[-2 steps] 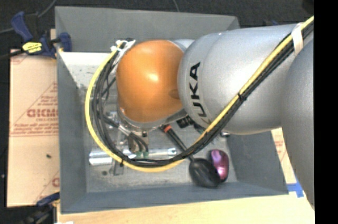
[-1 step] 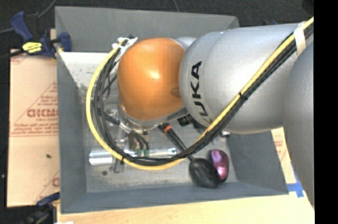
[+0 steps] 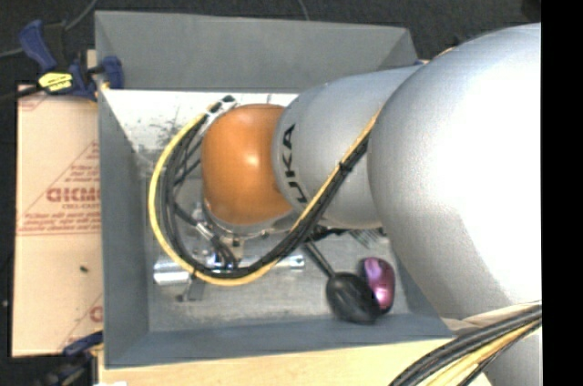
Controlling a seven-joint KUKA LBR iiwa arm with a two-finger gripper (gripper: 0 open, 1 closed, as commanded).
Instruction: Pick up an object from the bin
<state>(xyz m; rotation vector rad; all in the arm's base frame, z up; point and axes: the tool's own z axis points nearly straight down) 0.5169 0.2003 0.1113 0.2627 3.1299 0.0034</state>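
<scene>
Nearest me, by the bin's front wall, I see a black and magenta lump. Left of it and apart, the pincer sits low over the floor under its orange cover; open or closed, I cannot tell.

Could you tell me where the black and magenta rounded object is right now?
In the camera view, the black and magenta rounded object lies on the floor of the grey metal bin, in its lower right corner, just beside the silver arm.
</scene>
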